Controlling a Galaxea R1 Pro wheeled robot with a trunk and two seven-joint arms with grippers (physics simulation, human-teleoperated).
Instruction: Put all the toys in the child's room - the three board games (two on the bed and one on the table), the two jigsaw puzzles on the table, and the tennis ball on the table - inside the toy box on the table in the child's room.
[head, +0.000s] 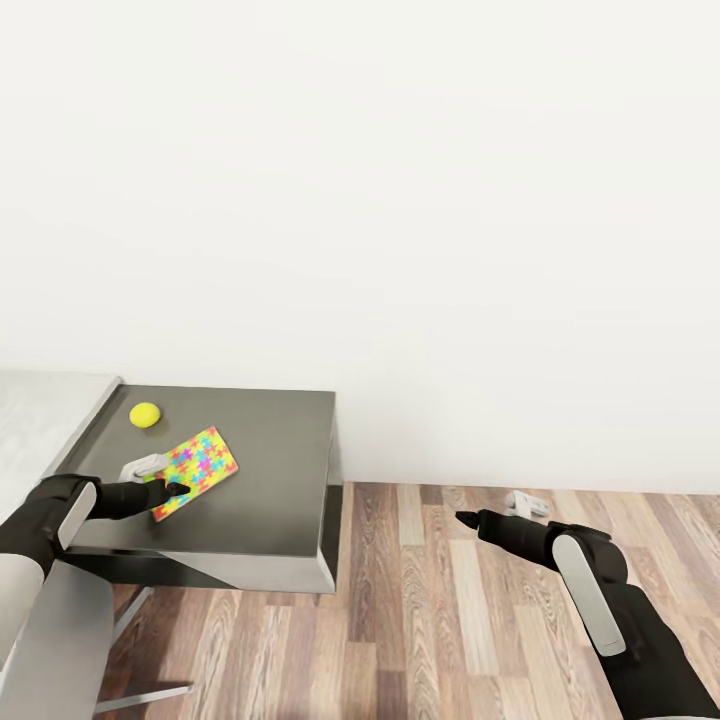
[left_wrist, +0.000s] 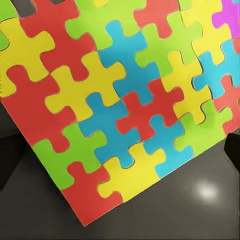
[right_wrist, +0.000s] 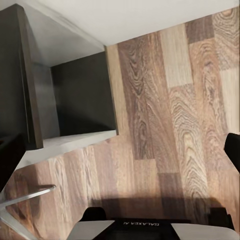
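A jigsaw puzzle (head: 193, 470) in bright interlocking colours lies flat on the dark grey end section of the table (head: 275, 450). The left wrist view shows that puzzle (left_wrist: 120, 100) from close above. My left gripper (head: 174, 490) hovers over its near corner, open, its dark fingers (left_wrist: 10, 160) wide apart at either side and holding nothing. The tennis ball (head: 145, 415), small and yellow-green, rests just beyond the puzzle. Over the wooden floor to the right of the table, my right gripper (head: 467, 518) hangs open and empty. The toy box, board games and bed are out of view.
The table's pale grey top (head: 40, 420) continues to the left. A small pale object (head: 143, 465) sits beside the puzzle. Wooden floor (head: 430, 620) spreads right of the table, with a small white item (head: 527, 502) by the white wall (head: 400, 200).
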